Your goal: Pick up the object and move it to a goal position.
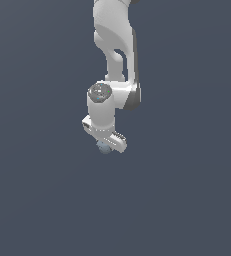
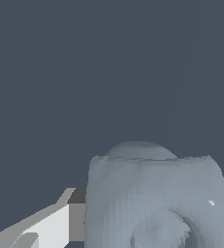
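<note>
Your gripper (image 1: 106, 145) sits clenched around the object (image 2: 154, 203), apparently so the lump rides securely toward its goal.

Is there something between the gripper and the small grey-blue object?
Nothing visible does. The small pale grey-blue lumpy object sits right at the white gripper, and the wrist view shows the object beside a white finger with nothing between.

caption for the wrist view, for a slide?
Grey-blue object at the lower right of the wrist view, a pincer finger right beside it.
</note>
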`<state>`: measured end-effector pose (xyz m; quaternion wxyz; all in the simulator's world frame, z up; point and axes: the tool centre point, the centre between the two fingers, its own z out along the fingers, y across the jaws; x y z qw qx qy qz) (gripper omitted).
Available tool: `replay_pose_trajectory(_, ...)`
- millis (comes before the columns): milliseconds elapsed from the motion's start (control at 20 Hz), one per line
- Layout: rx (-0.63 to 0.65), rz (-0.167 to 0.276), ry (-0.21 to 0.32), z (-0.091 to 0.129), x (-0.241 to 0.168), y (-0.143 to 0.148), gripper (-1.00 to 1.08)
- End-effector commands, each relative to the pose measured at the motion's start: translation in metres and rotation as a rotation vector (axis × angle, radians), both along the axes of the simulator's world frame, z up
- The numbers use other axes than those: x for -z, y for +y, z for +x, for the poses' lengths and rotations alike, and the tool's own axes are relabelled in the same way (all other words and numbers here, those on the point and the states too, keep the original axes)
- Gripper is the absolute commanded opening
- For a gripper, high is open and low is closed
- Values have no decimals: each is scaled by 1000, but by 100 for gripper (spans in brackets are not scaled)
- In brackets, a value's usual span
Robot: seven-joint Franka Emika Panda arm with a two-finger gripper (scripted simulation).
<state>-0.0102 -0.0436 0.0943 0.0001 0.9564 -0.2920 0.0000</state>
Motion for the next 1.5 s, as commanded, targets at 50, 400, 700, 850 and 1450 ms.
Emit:
replay_pose_trajectory(50, 0, 0, 0, 15, -26, -6, -100)
replay_pose_trajectory(400, 0, -1, 0, 50, -81, -20, -100)
replay_pose_trajectory(700, 0, -1, 0, 76, -121, -30, -100)
replay_pose_trajectory(850, 0, -1, 0, 88, -138, -34, -100)
replay_pose_trajectory(1450, 0, 0, 0, 124, -189, -47, -100)
